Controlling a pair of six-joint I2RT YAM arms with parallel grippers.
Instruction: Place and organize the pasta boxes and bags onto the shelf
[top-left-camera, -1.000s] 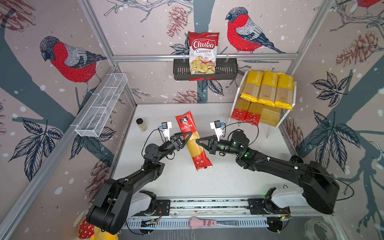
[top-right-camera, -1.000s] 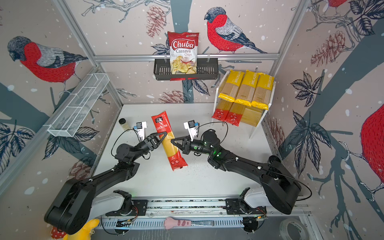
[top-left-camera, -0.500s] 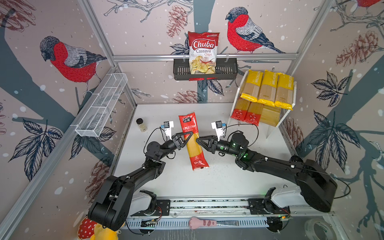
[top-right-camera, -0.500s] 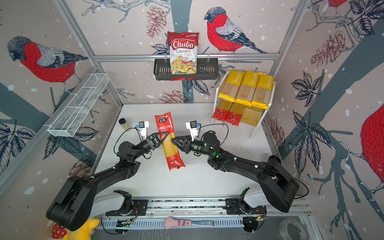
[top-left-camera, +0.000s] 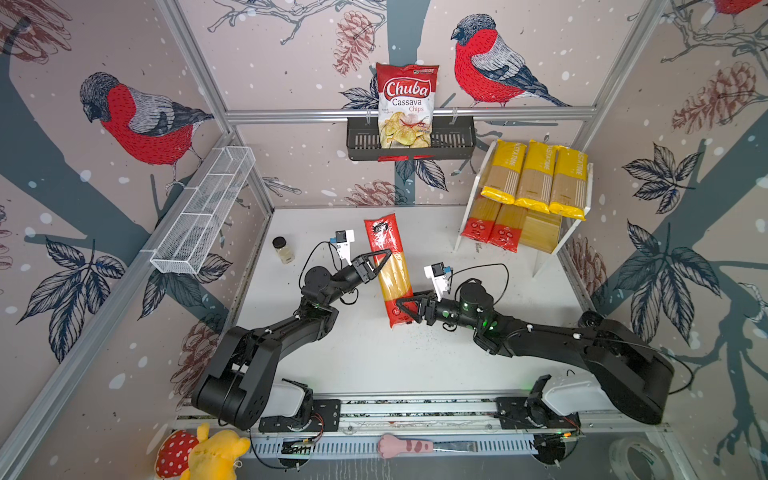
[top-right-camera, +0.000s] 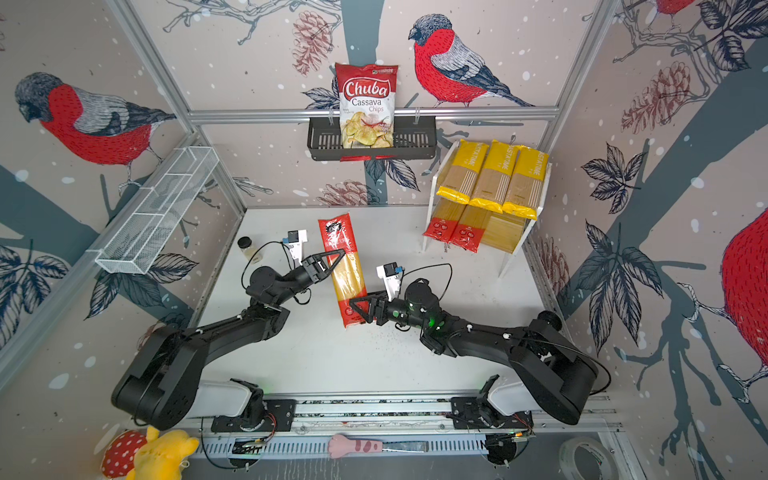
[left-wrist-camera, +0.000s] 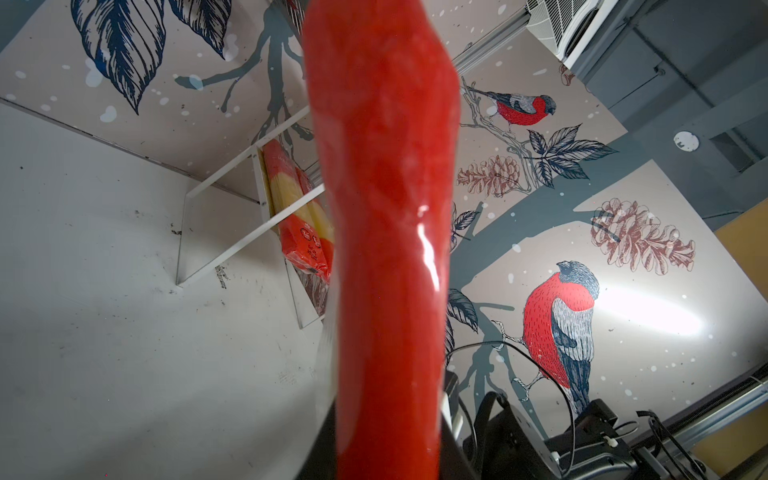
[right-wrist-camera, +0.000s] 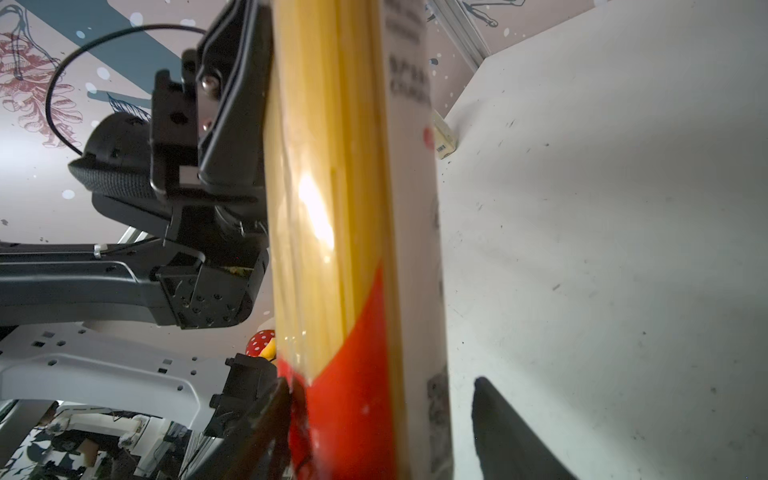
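Right wrist view: your right gripper (right-wrist-camera: 380, 382) is spread around the packet's (right-wrist-camera: 353, 208) red lower end — one finger (right-wrist-camera: 507, 432) stands clear of it.
Left gripper (top-left-camera: 384, 254): pinching the packet's upper part, the only grip on it.
Packet: at the middle of the table (top-left-camera: 374, 365), between both arms; whether its lower end rests there, you cannot tell.
Shelf (top-left-camera: 540, 237): well apart, at the right rear.
Done: three yellow packets (top-left-camera: 536, 178) across the upper tier, two red ones (top-left-camera: 492, 230) side by side on the lower.
Left: this last packet — I judge it belongs on the bare board beside the red ones.
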